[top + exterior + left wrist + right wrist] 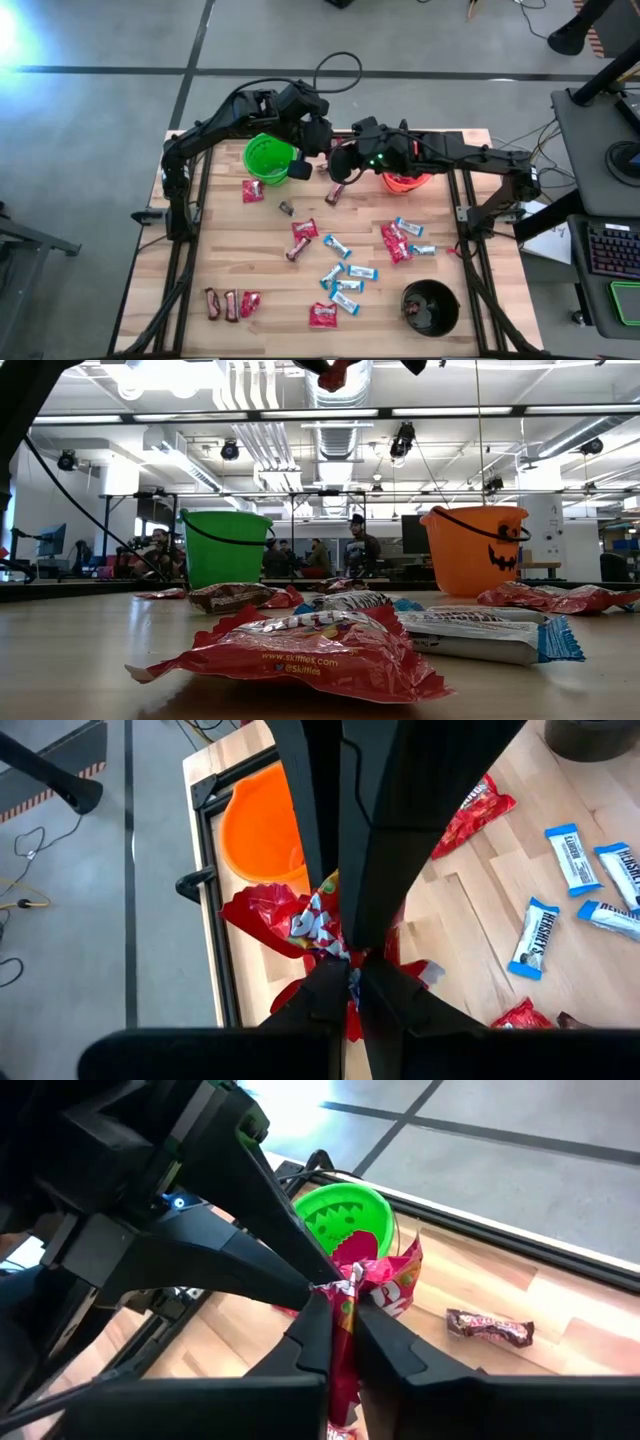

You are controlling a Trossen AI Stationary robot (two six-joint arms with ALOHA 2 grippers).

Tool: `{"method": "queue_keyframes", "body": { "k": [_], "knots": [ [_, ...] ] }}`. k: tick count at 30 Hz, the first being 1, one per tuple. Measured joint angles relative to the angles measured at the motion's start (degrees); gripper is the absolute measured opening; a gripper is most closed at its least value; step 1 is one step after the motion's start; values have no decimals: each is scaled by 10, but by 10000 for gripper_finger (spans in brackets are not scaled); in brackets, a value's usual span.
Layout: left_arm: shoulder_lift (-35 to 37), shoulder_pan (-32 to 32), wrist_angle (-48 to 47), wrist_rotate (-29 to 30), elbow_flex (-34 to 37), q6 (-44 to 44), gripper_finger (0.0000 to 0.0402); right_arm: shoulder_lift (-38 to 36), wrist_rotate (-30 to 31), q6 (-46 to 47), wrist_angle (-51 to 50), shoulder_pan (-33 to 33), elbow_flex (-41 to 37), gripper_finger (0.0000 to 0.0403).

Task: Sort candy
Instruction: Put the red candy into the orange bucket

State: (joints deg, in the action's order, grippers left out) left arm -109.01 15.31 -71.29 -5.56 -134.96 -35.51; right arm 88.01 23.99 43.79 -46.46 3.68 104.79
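Observation:
Both grippers meet high above the table's far middle, between the green bucket (268, 158) and the orange bucket (405, 182). Each is shut on one red candy packet (290, 915) (392, 1280). My left gripper (350, 982) (320, 143) comes from the table's left and my right gripper (340, 1315) (340, 158) from the right. The low view shows only a red scrap of the packet (336, 372) at its top edge. Other candy lies flat on the table: red packets (322, 316), blue-and-white bars (345, 285) and dark brown bars (298, 249). My left gripper pinches an edge of the red packet (322, 935) between its two fingertips, slanting down from the table's left. The packet is lifted clear and crumpled. My right gripper pinches the same packet's crinkled edge (350, 1285) between its fingertips, slanting down from the right, right beside the left fingertips (300, 1285).
A black bucket (430, 307) stands at the near right. A red packet (300, 650) and a blue-and-white bar (480, 635) lie close to the low camera. A brown bar (490, 1327) lies on the boards below the grippers. The wooden table (260, 300) has two dark brown bars and a red packet at the near left.

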Motion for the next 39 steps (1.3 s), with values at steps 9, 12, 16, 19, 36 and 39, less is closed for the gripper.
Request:
{"method": "queue_keyframes", "body": {
  "k": [9, 12, 16, 19, 36, 39],
  "knots": [
    [3, 0, 9, -2, -2, 0, 0, 0, -4, -35, -10, 0, 27, 12],
    [3, 0, 8, -4, -2, 3, 1, 0, -4, -38, -20, 0, 30, 12],
    [1, 0, 5, -4, -1, 12, 16, -1, -4, -38, -27, 0, 28, 11],
    [1, 0, 4, -2, -1, 18, 33, -1, -2, -40, -27, 0, 28, 11],
    [2, 1, -5, 68, 0, 31, 105, -10, 6, -49, -61, 1, 27, 11],
    [2, 1, -3, 68, 0, 31, 105, -12, 5, -49, -67, 1, 27, 11]
  ]
}}
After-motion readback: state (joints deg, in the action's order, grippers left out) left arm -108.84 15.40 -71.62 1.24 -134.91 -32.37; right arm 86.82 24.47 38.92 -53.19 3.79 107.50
